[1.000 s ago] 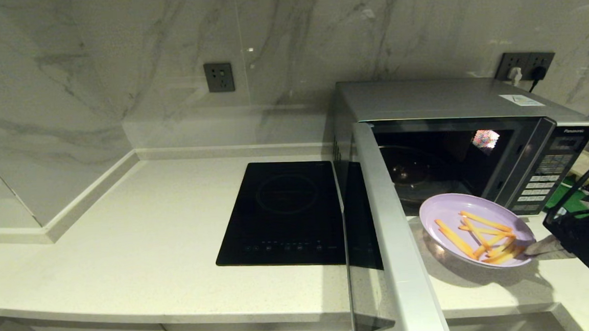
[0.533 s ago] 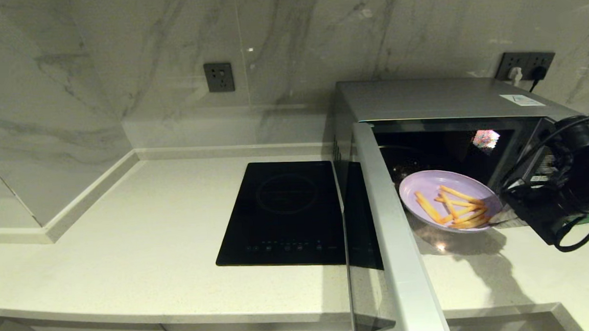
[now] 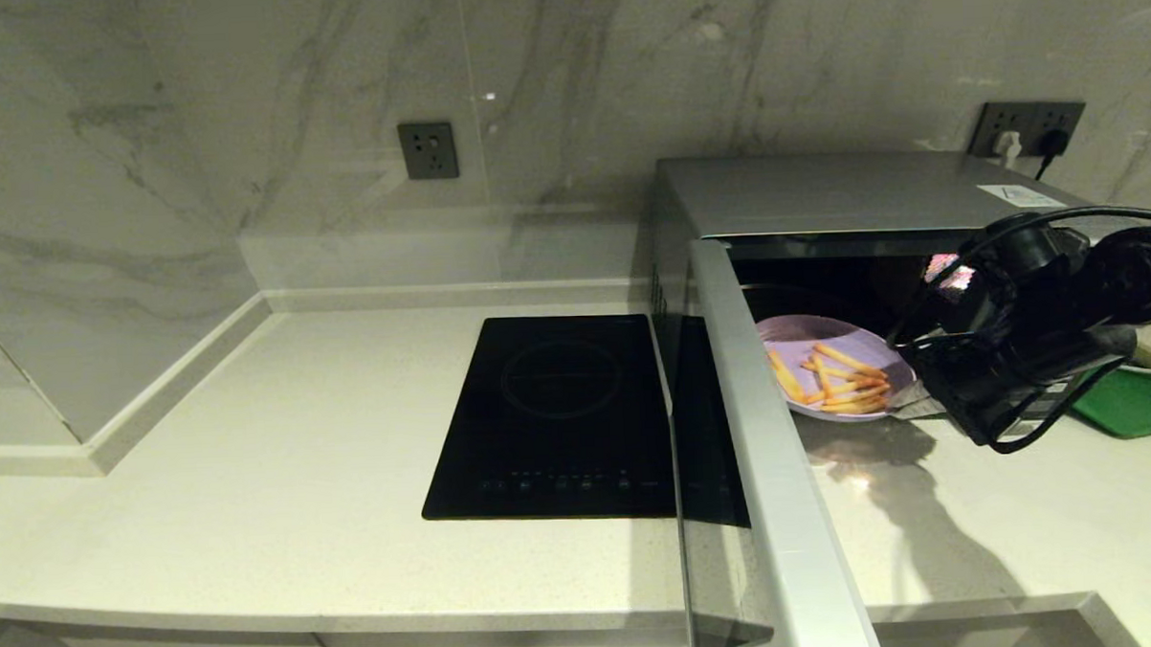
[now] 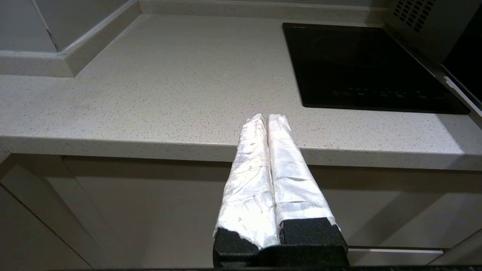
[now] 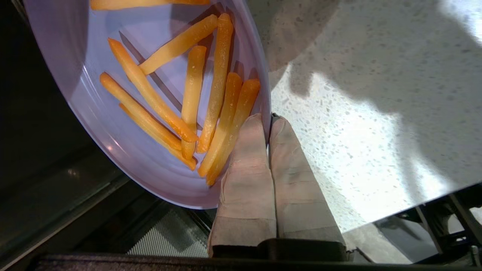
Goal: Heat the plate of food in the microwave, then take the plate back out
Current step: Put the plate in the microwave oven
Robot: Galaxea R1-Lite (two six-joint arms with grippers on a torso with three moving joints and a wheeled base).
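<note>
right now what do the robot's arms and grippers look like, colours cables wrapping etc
The right gripper has two long, flat fingers wrapped in creased whitish tape, set in a black base. Behind it, the head view shows a bulky black wrist with loose black cables looping around it. The left gripper looks the same: two tapering fingers in wrinkled white tape on a black foam-like mount. No markings or logos are visible on either.

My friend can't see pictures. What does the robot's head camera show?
The right gripper holds a plate of fries at the open microwave, its door swung wide. A black hob sits left of it.
</note>
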